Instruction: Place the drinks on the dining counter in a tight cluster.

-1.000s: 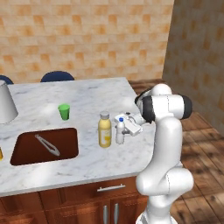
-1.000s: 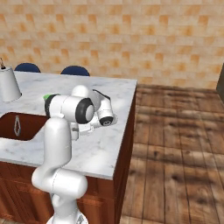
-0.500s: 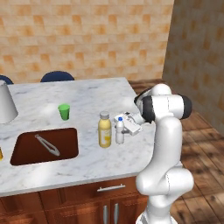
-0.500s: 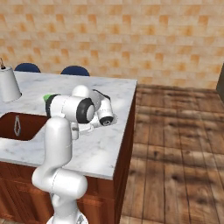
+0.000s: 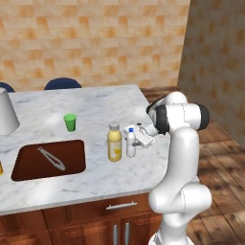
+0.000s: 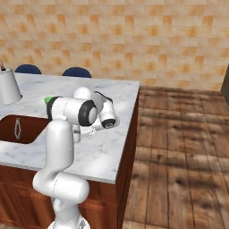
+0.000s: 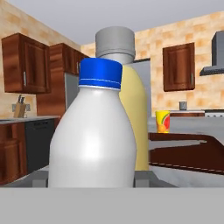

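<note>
Level claw [image 5: 135, 139] around white bottle [image 5: 130, 142]

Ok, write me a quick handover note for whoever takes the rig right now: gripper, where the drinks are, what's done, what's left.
Gripper: low over the dining counter, around the small white bottle; a firm grip can't be confirmed.
Drinks: white bottle upright right next to the yellow juice bottle, near the counter's right edge. In the hand view the white bottle stands in front of the juice bottle.
Done: these two are clustered.
Left: release, back off, check for remaining drinks. Green cup stays put.
</note>
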Robot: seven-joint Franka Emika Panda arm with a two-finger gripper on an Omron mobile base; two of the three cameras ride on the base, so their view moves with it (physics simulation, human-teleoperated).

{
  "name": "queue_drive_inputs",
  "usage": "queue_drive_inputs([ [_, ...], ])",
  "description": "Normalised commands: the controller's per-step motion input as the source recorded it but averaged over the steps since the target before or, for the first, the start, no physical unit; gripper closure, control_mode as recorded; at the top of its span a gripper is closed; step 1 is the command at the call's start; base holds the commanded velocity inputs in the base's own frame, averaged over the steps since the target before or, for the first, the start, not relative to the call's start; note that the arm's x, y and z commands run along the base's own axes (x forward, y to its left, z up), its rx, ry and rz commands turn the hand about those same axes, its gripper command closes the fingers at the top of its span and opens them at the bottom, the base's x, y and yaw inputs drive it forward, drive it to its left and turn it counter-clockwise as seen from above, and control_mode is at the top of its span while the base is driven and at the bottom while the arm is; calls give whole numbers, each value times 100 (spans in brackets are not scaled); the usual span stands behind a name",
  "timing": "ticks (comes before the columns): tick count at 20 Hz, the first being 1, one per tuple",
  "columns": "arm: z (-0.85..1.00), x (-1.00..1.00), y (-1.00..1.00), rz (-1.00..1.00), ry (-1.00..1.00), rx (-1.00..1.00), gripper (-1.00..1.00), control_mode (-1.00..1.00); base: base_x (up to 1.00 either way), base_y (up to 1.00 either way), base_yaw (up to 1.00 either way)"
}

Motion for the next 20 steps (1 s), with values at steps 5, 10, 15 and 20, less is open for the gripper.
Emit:
queue_drive_inputs([
  [5,-34,0,0,0,-6,0,100,-100,0,0,0],
  [10,-31,0,0,0,-4,0,100,-100,0,0,0],
  [15,-24,0,-1,0,-2,0,-100,-100,0,0,0],
  [20,-10,-4,-7,0,-7,1,-100,-100,0,0,0],
])
